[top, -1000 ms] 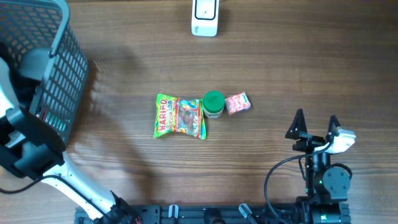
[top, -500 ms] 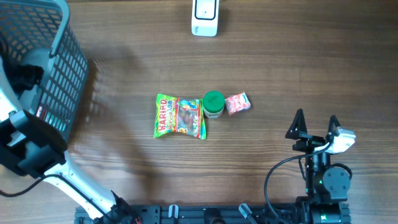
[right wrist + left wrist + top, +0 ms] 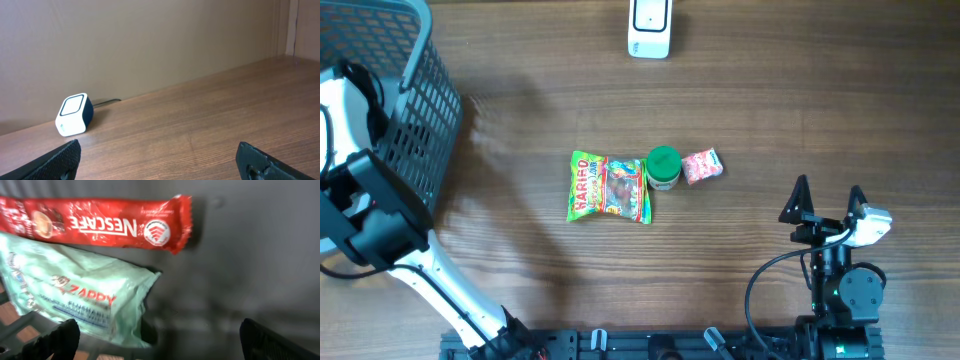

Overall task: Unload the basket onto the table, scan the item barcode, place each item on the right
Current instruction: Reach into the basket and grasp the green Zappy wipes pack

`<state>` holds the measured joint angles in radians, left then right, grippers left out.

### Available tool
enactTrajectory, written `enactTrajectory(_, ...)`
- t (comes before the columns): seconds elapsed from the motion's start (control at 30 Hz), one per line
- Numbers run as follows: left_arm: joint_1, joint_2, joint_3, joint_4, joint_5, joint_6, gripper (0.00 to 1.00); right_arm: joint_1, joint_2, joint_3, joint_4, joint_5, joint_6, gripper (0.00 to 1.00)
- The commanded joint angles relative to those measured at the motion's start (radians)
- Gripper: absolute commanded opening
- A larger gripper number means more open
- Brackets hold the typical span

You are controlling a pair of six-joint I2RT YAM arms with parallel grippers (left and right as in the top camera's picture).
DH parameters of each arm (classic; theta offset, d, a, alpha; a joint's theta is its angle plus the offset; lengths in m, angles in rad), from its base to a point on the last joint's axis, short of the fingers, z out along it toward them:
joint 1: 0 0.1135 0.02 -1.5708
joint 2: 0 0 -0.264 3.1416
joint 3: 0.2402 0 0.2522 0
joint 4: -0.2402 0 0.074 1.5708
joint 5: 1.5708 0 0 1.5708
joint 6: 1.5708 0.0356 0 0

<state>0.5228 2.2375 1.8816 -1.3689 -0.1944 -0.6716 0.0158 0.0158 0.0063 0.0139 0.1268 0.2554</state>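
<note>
At the left edge of the table [image 3: 820, 100], the left arm reaches down into the grey wire basket [image 3: 425, 100], and its wrist camera shows the left gripper [image 3: 160, 337] with its jaws spread wide and nothing between them. On the basket floor beyond the fingers lie a red Nescafe sachet [image 3: 100, 225] and a pale green Zappy pack [image 3: 75, 300], the sachet lying along the pack's upper edge (the pack's lower corner sits close to the left finger, though contact cannot be judged). Out on the bare wood near the middle of the table lie three items in a row: a Haribo bag [image 3: 609, 187], a green-lidded jar [image 3: 663, 167] touching the bag's right end, and a small pink packet [image 3: 701, 166] just beside the jar. The white barcode scanner [image 3: 650, 28] stands at the far edge, well apart from those items. The right gripper [image 3: 827, 200] hovers over the near right part of the table, jaws wide apart and empty, its wrist camera looking across the wood toward the scanner.
</note>
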Motion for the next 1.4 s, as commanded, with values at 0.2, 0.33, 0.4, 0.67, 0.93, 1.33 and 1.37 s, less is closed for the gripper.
enactTrajectory(0.2, 0.003, 0.052, -0.101, -0.011, -0.114, -0.025, 1.00, -0.003, 0.001, -0.001, 0.002, -0.016, -0.017, 1.00)
enactTrajectory(0.33, 0.006, 0.052, -0.101, -0.055, -0.191, -0.025, 1.00, -0.003, 0.001, -0.001, 0.003, -0.016, -0.017, 1.00)
enactTrajectory(0.4, 0.010, 0.052, -0.101, -0.078, -0.220, -0.025, 1.00, -0.003, 0.001, -0.001, 0.003, -0.016, -0.017, 1.00)
enactTrajectory(0.67, 0.029, 0.052, -0.112, -0.105, -0.234, -0.025, 0.98, -0.003, 0.001, -0.001, 0.003, -0.016, -0.017, 1.00)
enactTrajectory(0.93, 0.030, 0.052, -0.197, -0.041, -0.233, -0.025, 0.14, -0.003, 0.001, -0.001, 0.002, -0.016, -0.017, 1.00)
enactTrajectory(1.33, 0.030, 0.044, 0.072, -0.287, -0.215, -0.025, 0.04, -0.003, 0.001, -0.001, 0.003, -0.016, -0.017, 1.00)
enactTrajectory(1.37, 0.030, 0.044, 0.116, -0.320, -0.215, -0.025, 0.04, -0.003, 0.001, -0.001, 0.002, -0.016, -0.017, 0.99)
